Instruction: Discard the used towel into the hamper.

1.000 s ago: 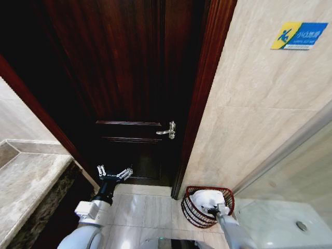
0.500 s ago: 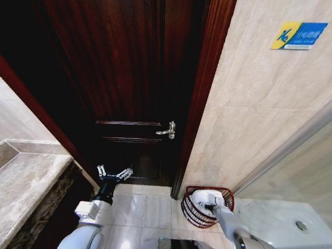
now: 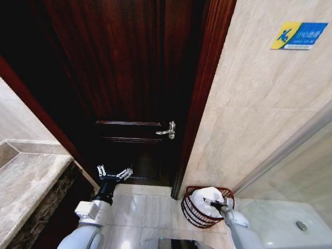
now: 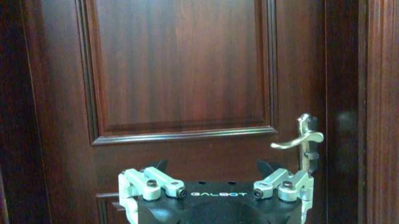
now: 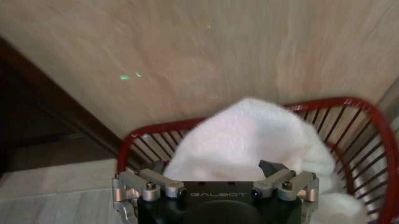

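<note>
- White and soft, the towel (image 3: 206, 197) lies heaped inside the hamper (image 3: 193, 212), with its top poking up over the rim.
- The hamper is a dark red wire basket. It stands on the floor (image 3: 142, 212), close against the tiled wall (image 3: 249, 129), just beside the dark wooden door (image 3: 129, 93).
- The right claw (image 5: 215, 169) is open now. Its two fingers stand apart, right above the towel, and they hold nothing.
- A moment ago this claw was lower down in the hamper. Now it has pulled up and back to the rim, and the towel has stayed behind.
- I think this means the towel has been let go, so the job looks just about done.
- The left claw (image 3: 114, 174) is open too. It waits in front of the door, below the silver door handle (image 3: 167, 130), and it has not moved.
</note>
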`<state>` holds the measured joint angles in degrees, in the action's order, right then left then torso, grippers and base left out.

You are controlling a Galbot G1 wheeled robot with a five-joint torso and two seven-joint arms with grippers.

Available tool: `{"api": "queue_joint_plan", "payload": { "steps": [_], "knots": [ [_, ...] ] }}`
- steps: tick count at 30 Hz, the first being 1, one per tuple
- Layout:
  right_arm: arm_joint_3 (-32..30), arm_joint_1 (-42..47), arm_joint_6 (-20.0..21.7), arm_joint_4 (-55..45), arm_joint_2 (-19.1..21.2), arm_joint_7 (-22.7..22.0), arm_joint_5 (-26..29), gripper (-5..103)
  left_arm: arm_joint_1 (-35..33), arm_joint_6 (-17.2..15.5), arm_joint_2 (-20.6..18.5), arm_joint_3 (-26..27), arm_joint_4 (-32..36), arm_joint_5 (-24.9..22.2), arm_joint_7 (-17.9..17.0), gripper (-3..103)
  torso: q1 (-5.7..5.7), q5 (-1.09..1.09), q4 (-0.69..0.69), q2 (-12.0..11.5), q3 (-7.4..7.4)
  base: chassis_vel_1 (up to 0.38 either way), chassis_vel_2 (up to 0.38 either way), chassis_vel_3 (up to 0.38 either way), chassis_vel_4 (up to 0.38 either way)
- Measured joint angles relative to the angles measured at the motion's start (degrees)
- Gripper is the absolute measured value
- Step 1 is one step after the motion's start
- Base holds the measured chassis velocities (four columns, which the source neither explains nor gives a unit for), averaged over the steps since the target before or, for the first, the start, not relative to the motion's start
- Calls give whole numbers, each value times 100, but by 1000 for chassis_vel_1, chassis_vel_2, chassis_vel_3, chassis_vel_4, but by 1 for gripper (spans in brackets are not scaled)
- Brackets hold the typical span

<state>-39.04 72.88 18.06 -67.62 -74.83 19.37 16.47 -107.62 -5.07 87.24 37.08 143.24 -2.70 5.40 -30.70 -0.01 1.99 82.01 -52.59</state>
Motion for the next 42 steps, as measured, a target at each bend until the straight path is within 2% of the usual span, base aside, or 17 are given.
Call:
{"api": "queue_joint_plan", "payload": {
  "steps": [1, 3, 4, 6, 7, 9, 10, 12, 17, 24, 31, 38, 42],
  "knots": [
    [0, 0, 0, 0, 0, 0, 0, 100, 0, 0, 0, 0, 0, 0, 0, 94, 0, 0, 0, 0, 0, 0, 0, 0, 0],
    [-134, 626, -158, -889, -49, -113, -37, 100, 0, 0, 0, 0, 0, 0, 0, 94, 0, 1, -1, 0, 0, 0, 0, 0, 0],
    [-134, 626, -158, -889, -49, -113, -37, 100, 0, 0, 0, 0, 0, 0, 0, 94, 0, 1, -1, 0, 0, 0, 0, 0, 0],
    [-265, 1091, -578, -1588, -170, -261, -242, 100, -1, 0, 0, 0, 0, 0, 0, 94, 0, 1, -1, 0, 0, 0, 0, 0, 0],
    [-265, 1091, -578, -1588, -170, -261, -242, 100, -1, 0, 0, 0, 0, 0, 0, 94, 0, 1, -1, 0, 0, 0, 0, 0, 0],
    [-355, 1406, -948, -2121, -292, -407, -419, 100, 0, 0, 0, 0, 0, 0, 0, 94, 0, 0, 0, 0, 0, 0, 0, 0, 0],
    [-415, 1669, -1135, -2595, -387, -562, -648, 100, -1, 1, 0, 0, 0, 0, 0, 94, 0, 0, 1, 0, 0, 0, 0, 0, 0],
    [-429, 1769, -1173, -2769, -421, -627, -722, 100, 0, 1, 0, 0, 0, 0, -1, 94, 0, 0, 2, 0, 0, 0, 0, 0, 0],
    [-461, 2523, -1638, -4152, -834, -1109, -990, 100, 0, 0, 0, 0, 0, 0, 0, 94, 0, -2, 1, 0, 0, 0, 0, 0, 0],
    [-394, 3238, -2026, -5306, -1278, -1316, -1218, 100, 0, 0, 0, 0, 0, 0, 0, 94, 0, 0, -1, 0, 0, 0, 0, 0, 0],
    [-147, 3670, -2429, -6370, -1343, -1671, -1259, 100, 0, 0, 0, 0, 0, 0, 0, 94, 0, -1, 1, 0, 0, 0, 0, 0, 0],
    [-76, 3742, -2465, -7012, -1280, -1749, -1186, 100, 0, 0, 0, 0, 0, 0, 0, 94, 0, 1, 0, 0, 0, 0, 0, 0, 0],
    [-94, 3746, -2507, -7194, -1061, -1786, -1142, 100, 0, 0, 0, 0, 0, 0, 0, 94, 0, 0, 1, 0, -1, 0, 0, 0, 0]
  ]
}}
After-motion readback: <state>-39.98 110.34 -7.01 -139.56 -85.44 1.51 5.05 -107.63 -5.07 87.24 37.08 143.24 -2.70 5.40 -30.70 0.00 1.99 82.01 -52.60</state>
